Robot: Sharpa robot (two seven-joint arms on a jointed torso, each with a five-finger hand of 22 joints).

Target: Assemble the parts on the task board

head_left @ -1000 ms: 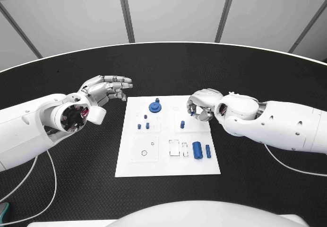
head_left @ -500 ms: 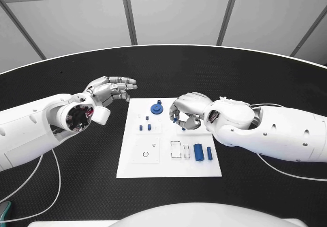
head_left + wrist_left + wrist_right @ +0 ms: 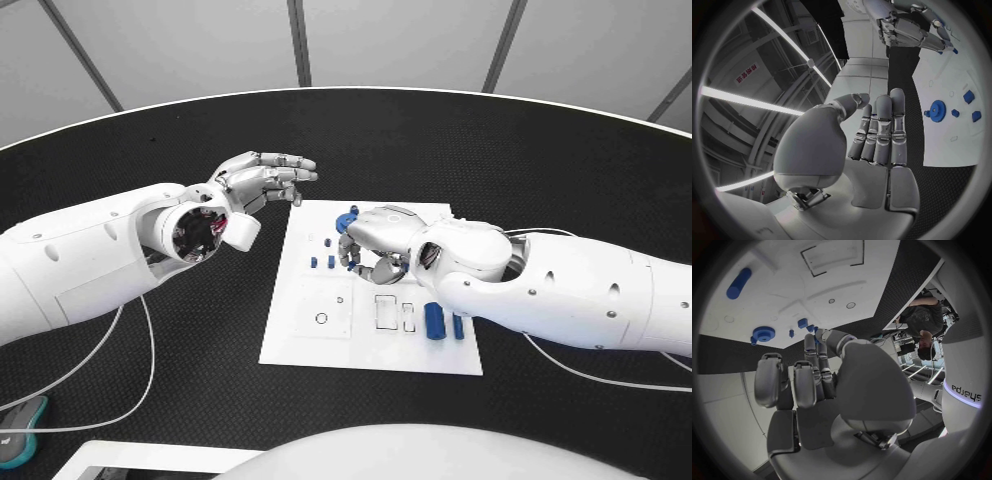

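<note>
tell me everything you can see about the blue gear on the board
The blue gear is a round, toothed wheel, plastic by its look, with a small knob rising from its centre. It sits flat near the far edge of the task board. The right hand hovers just beside it. Whether the fingers touch it cannot be told.

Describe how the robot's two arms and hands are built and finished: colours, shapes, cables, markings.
Both arms have smooth, rounded white shells dotted with small dark screws. The left arm ends in a round dark wrist opening with reddish parts inside. Thin white cables trail from both arms across the black table. The left hand and right hand are metallic silver with segmented fingers.
</note>
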